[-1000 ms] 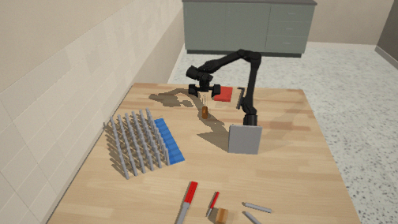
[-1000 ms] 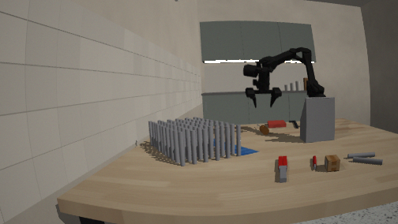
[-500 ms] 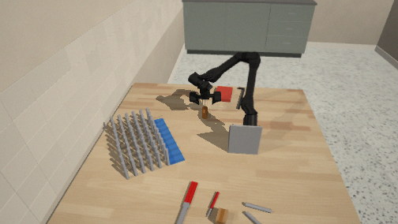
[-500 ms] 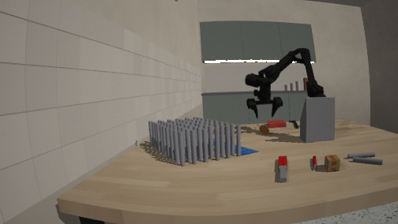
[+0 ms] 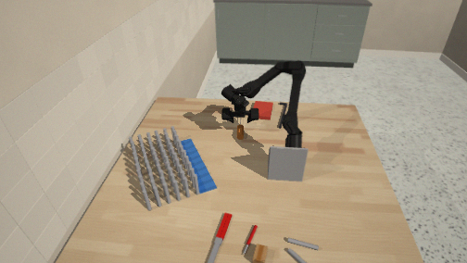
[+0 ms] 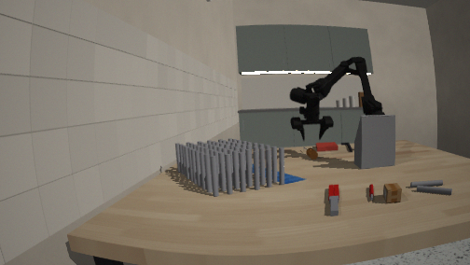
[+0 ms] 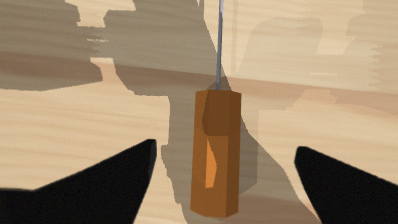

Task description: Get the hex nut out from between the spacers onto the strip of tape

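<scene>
The hook pick lies on the table, its orange-brown handle (image 7: 215, 152) between my two open fingers in the wrist view, its thin metal shaft (image 7: 219, 42) running away from me. It also shows in the top view (image 5: 240, 131) and the exterior view (image 6: 311, 153). My gripper (image 5: 239, 116) hangs open just above the handle, also seen in the exterior view (image 6: 311, 126), and touches nothing. The grey standing spacers (image 5: 159, 164) form a dense grid at the left, with the blue strip of tape (image 5: 198, 164) along their right side. The hex nut is hidden among the spacers.
A grey box (image 5: 287, 163) stands beside the arm's base. A red block (image 5: 263, 110) and a dark bar (image 5: 282, 114) lie behind the gripper. Near the front edge lie two red-handled tools (image 5: 221, 236), a small brown cube (image 5: 260, 253) and two loose grey pins (image 5: 301, 243).
</scene>
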`<state>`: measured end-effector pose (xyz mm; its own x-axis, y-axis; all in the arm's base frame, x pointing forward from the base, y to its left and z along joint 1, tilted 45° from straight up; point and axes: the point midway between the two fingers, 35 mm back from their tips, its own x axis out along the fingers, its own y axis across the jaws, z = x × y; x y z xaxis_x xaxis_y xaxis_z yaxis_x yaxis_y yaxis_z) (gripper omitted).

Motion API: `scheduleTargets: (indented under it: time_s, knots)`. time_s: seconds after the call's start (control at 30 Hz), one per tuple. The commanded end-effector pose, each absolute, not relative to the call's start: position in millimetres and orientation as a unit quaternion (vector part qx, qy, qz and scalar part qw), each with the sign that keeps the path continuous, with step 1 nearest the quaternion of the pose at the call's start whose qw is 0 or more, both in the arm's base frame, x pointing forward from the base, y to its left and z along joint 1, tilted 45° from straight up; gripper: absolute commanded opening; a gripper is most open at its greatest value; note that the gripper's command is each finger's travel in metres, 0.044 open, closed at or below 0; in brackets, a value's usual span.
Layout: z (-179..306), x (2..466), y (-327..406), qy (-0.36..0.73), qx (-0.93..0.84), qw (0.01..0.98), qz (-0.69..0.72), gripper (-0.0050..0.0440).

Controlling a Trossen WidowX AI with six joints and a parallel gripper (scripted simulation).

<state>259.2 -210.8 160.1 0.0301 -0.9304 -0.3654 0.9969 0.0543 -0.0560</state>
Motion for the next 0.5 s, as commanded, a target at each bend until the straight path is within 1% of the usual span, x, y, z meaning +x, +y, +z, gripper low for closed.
scheduleTargets:
  time_s: [0.0,0.47]
  knots:
    - [164.4,260.5,-210.2,0.147,0.112,0.713,-0.677,0.0280]
    - [158.6,260.6,-213.2,0.152,0.111,0.712,-0.677,0.0280]
